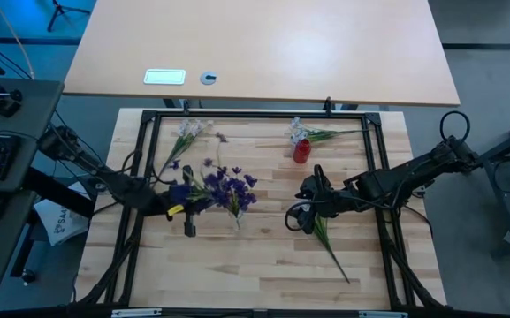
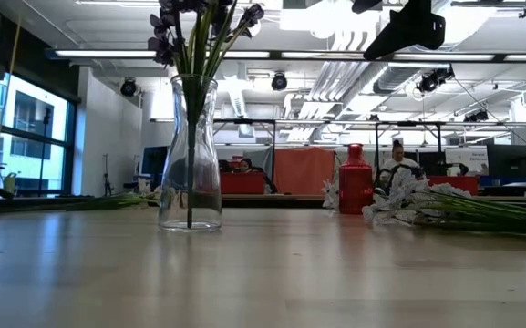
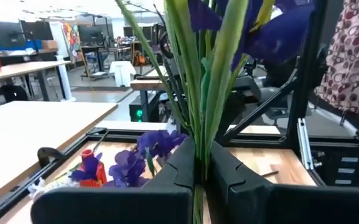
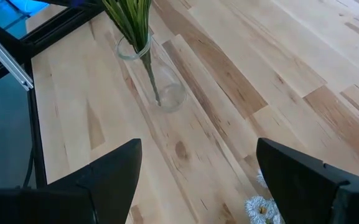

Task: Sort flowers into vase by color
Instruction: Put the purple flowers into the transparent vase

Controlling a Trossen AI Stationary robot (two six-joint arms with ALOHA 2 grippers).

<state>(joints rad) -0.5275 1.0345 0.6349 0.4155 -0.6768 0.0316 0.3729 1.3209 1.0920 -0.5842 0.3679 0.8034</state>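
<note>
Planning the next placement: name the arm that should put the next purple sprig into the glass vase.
Left, probably. Its end effector is shut on purple-flowered stems near the clear glass vase. The right end effector is open and empty.

**Two vases, three white lots, one purple crowd**

I count two vases on my table: one clear glass vase (image 2: 190, 155) and one small red vase (image 1: 301, 152).

White flowers lie in three separate lots: one white sprig (image 1: 188, 132) at the far left, one white cluster (image 1: 303, 132) just beside the red vase, and one long-stemmed white spray (image 1: 332, 249) under my right gripper (image 1: 299, 216).

The purple flowers (image 1: 230, 187) make one crowd around the glass vase, too tangled for me to count stem by stem. Several of those stems pass through my left gripper (image 3: 199, 174).

I have two grippers.
</note>
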